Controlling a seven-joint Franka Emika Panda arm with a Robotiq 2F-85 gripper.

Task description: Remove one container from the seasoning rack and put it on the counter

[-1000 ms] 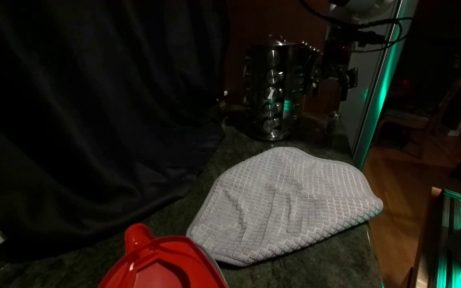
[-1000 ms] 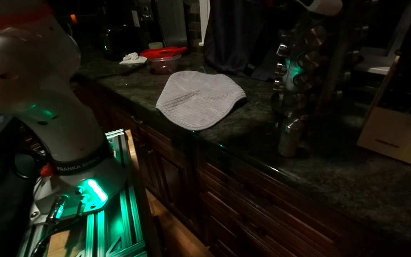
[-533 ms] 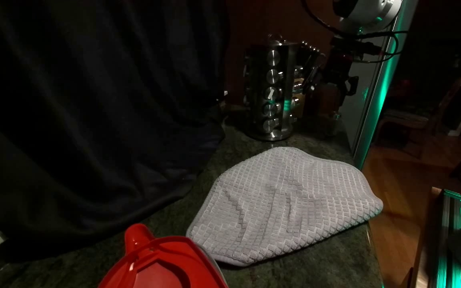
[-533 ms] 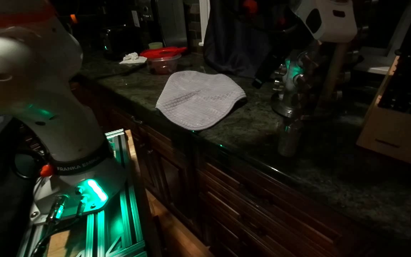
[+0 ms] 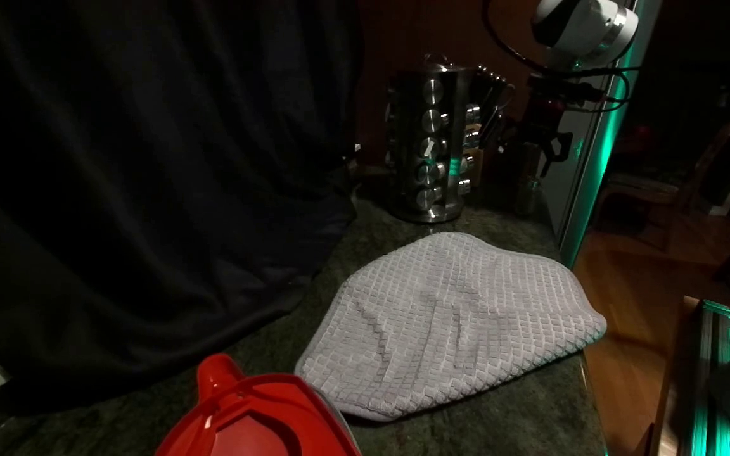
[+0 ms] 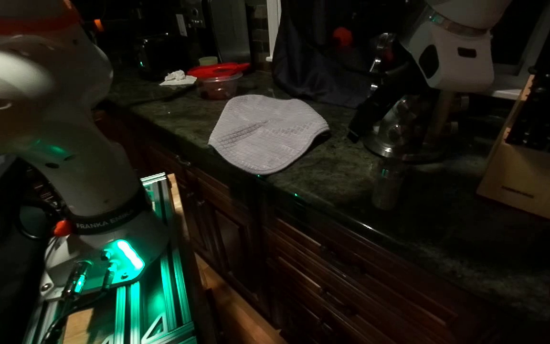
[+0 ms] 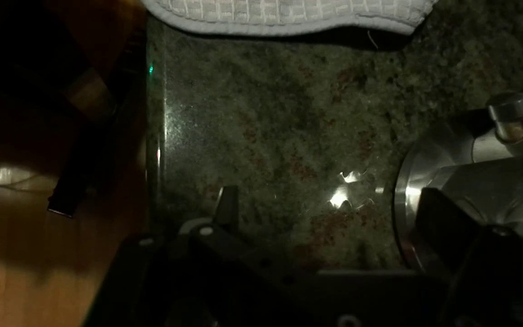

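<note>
Probably, the small glass jars (image 5: 428, 152) are slippery, fragile; grasp one by its round silvery lid (image 5: 431, 120). Jaws stand wide, empty.

In exterior view I see seasoning rack (image 5: 455, 136) standing on surface (image 5: 498, 411) behind cloth (image 5: 447, 323), jars (image 5: 433, 92) in rack one above another; lidded tub (image 5: 257, 418) before cloth, toward left; drape (image 5: 149, 190) left of rack and cloth; floor (image 5: 628, 285) right of surface
In exterior view also: shaker (image 6: 387, 186) upright on surface, before rack, near surface edge; knife block (image 6: 525, 177) right of rack; cabinets (image 6: 229, 234) below surface; my arm base (image 6: 108, 253) at left, before surface
In wrist view my jaws over surface, rack at right, cloth at top, surface edge at left
</note>
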